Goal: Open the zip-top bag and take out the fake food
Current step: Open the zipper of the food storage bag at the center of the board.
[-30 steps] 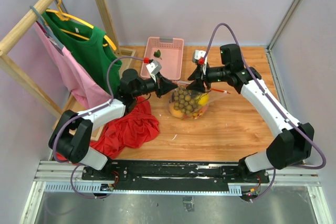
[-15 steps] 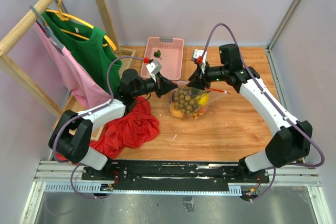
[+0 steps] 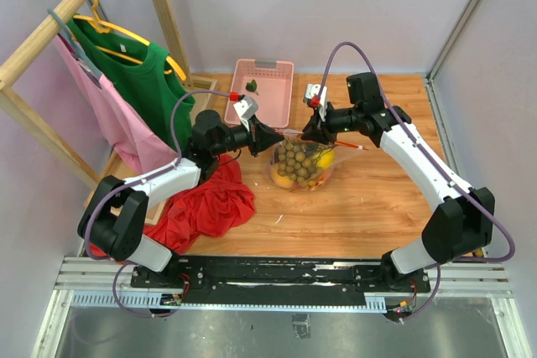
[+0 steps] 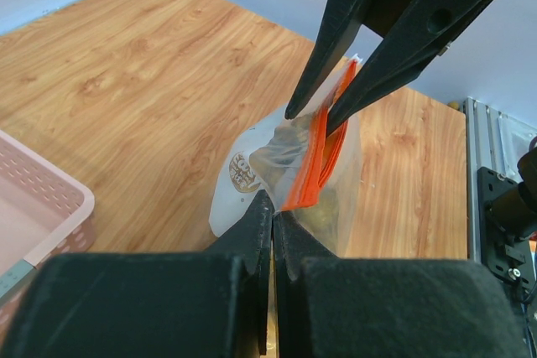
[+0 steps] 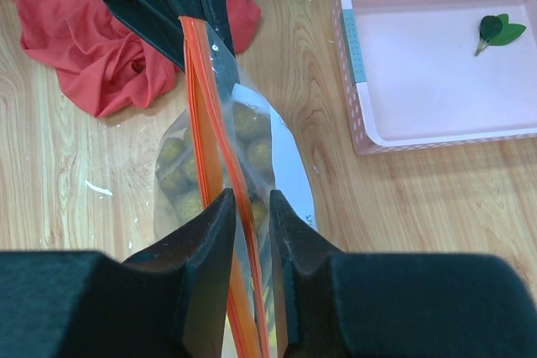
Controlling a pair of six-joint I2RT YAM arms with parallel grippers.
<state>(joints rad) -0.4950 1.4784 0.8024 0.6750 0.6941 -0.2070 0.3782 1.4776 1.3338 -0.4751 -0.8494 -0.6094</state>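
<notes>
The bag [image 3: 322, 175] stands mid-worktop [image 3: 377, 203], zip strip [image 4: 322, 157] up, with the fake food [image 3: 292, 157] inside, tan, yellow and orange bits. Left fingers [image 4: 263, 217] are clamped together on one end of the strip. Right fingers [image 3: 310, 134] sit a bit apart either side of it, not pinching that I can see. Pink basket [image 3: 289, 94] is just behind, red cloth [image 3: 210, 207] off to the left.

zip-top bag [image 5: 252, 157] clear glossy plastic; table [image 5: 419, 199] smooth wood; red cloth [image 5: 101, 48] matt.
</notes>
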